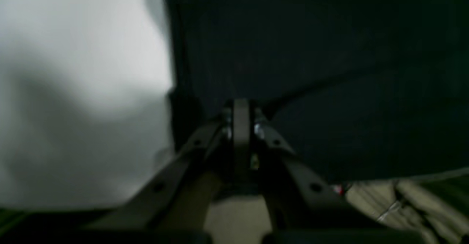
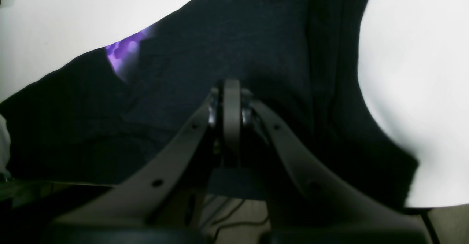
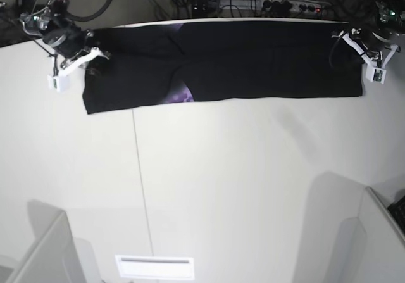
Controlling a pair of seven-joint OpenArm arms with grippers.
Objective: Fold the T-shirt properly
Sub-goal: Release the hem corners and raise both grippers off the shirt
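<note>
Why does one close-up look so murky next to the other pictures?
Left wrist view: dim and out of focus, T-shirt just a dark mass. Right wrist view: sharper, purple print visible, white table glaring. Base view: evenly lit, soft shadows at the bottom corners.

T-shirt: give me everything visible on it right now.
The T-shirt is black, soft knit-looking cloth, folded into a long horizontal band along the far edge of the white table. A small patch of purple print peeks out at a fold near its lower edge. Creases run through the middle. The right tool is shut on one end, the left tool on the other. In the wrist views, cloth reaches about to the table edge.
</note>
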